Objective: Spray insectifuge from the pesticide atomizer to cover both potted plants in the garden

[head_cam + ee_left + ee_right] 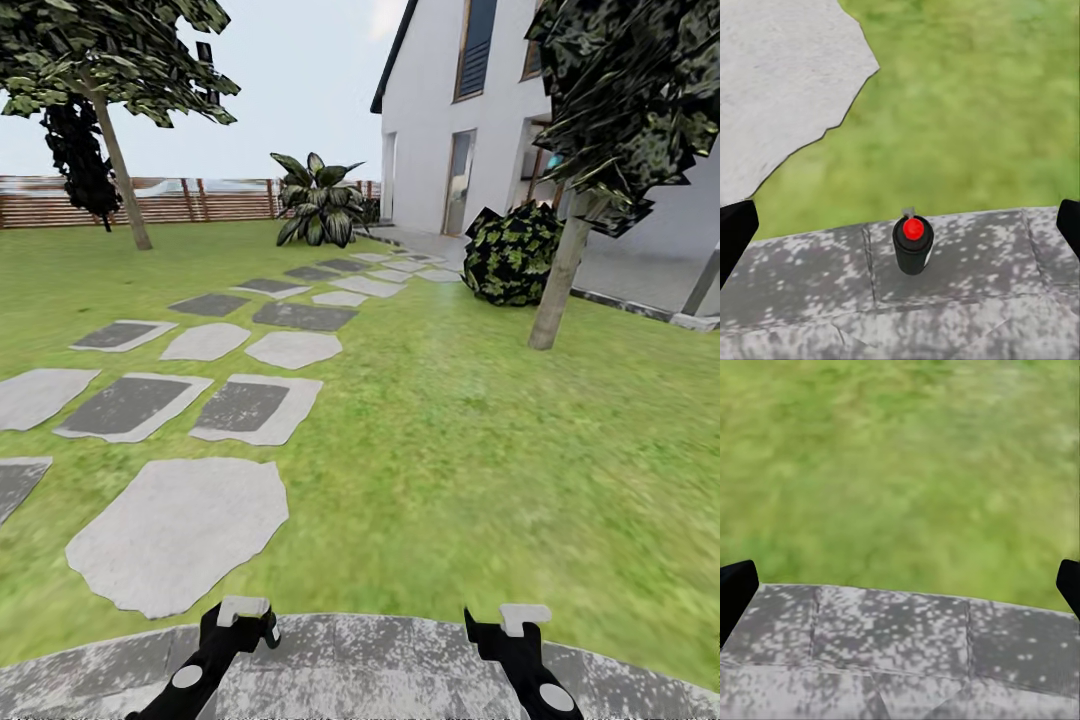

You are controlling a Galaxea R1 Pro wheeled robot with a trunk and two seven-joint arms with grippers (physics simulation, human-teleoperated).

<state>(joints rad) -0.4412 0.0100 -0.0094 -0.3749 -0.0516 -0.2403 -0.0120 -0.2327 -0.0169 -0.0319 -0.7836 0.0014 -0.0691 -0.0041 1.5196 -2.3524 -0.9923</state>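
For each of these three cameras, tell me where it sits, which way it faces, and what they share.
Head view: on the head, facing forward and down over lawn, stepping stones, house; both end effectors, left and right, low.
Left wrist view: looks down at speckled paving, a dark red-topped object; fingertips at edges.
Right wrist view: paving, grass; fingertips.
Shared: paving, lawn.

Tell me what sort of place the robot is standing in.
A house's back garden, most likely: a green lawn crossed by grey stepping stones, a brown slatted wooden fence behind it, trees, and a white house along the right side.
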